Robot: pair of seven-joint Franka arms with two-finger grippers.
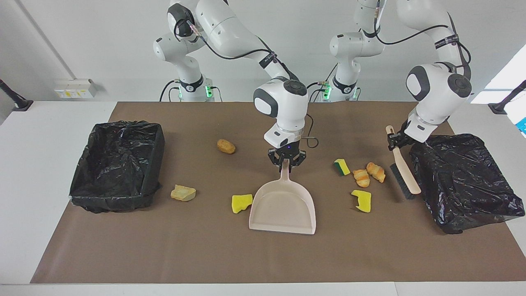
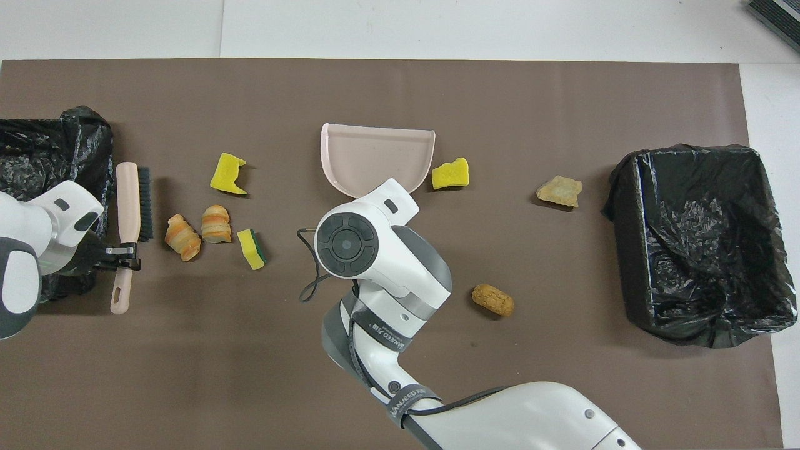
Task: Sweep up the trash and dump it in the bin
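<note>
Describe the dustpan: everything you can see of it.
The dustpan is pale beige, plastic by the look, with a flat scoop, low raised side walls and a narrow straight handle. It lies on the brown mat mid-table, empty, open lip pointing away from the robots. The right gripper is shut on the handle's end. A yellow sponge piece sits right against its side toward the right arm's end; whether they touch is unclear.

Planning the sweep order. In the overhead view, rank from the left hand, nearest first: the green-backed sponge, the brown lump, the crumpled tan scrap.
From the left hand, shut on the brush:
1. Green-backed sponge, next to the croissant pieces toward the left arm's end.
2. Brown lump, past the right arm, nearer to the robots.
3. Crumpled tan scrap, in front of the bin at the right arm's end.
</note>
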